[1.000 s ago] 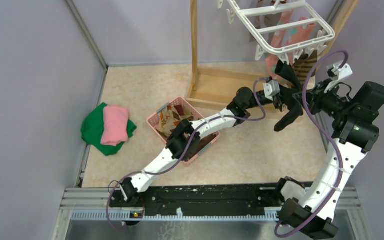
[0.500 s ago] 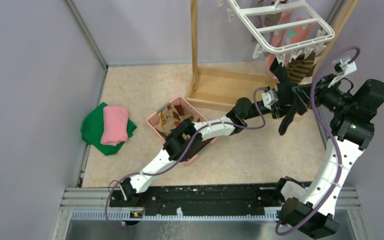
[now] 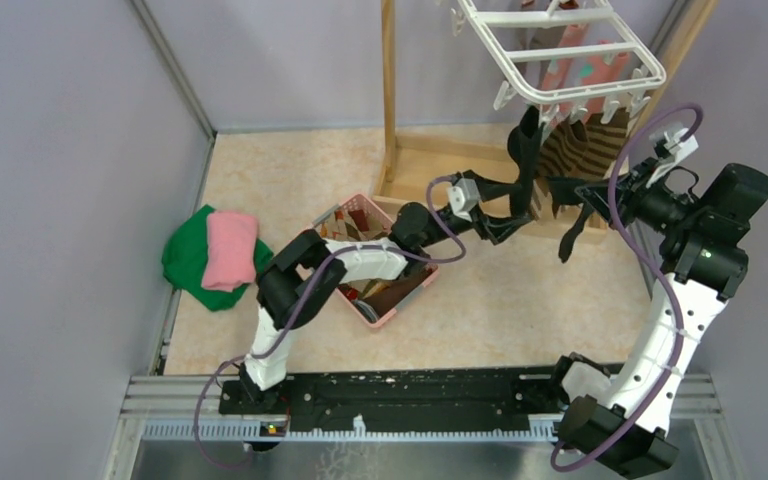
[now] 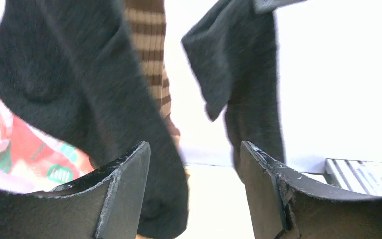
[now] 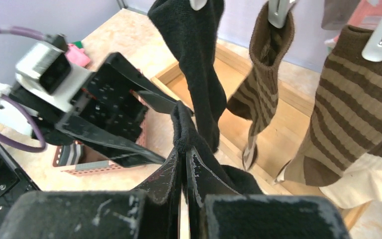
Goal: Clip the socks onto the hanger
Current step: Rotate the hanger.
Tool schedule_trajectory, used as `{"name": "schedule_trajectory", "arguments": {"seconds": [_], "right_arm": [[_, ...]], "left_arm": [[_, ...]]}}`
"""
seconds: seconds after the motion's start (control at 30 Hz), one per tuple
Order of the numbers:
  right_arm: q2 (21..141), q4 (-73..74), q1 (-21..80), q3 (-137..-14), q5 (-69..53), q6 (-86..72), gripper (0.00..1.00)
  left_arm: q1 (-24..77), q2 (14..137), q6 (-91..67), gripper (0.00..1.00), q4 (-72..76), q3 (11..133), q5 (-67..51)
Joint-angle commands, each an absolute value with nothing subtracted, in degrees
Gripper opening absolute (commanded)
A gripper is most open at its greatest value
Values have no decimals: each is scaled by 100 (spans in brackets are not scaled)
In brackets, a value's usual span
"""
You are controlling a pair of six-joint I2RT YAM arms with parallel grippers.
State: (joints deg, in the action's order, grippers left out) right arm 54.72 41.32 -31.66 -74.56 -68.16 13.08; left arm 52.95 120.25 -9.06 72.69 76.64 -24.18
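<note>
The white hanger (image 3: 560, 50) hangs at the top right with socks clipped under it. One black sock (image 3: 528, 165) dangles from a clip (image 5: 199, 4), beside brown striped socks (image 5: 358, 109). My left gripper (image 3: 518, 212) stands open just below and in front of that black sock (image 4: 79, 89), whose toe hangs by the left finger (image 4: 124, 189); nothing is gripped. To the right, my right gripper (image 5: 183, 149) is shut on a second black sock (image 3: 567, 235), which droops from its tips. A pink sock (image 3: 580, 65) shows behind the hanger.
The pink basket (image 3: 383, 294) with more socks sits under the left arm. Folded green and pink cloths (image 3: 215, 255) lie at the left. The wooden stand (image 3: 390, 100) rises behind, its base frame (image 3: 440, 190) on the floor under the hanger.
My left gripper has opened and drawn back to the left, leaving the black sock hanging from a clip. The right gripper stays shut on its black sock, hardly moved.
</note>
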Motion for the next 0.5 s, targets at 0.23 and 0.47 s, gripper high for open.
{"name": "schedule_trajectory", "arguments": {"seconds": [0.23,0.47], "right_arm": [[5308,3863,-3188,-7047,-7534,1513,0],[5342,4466,-3114,-6984,-8236,2532,0]], "left_arm": [[4814,9721,-843,78,6729,5831,-2894],[4084,8866,-1586,99,5030,6389,-2757]]}}
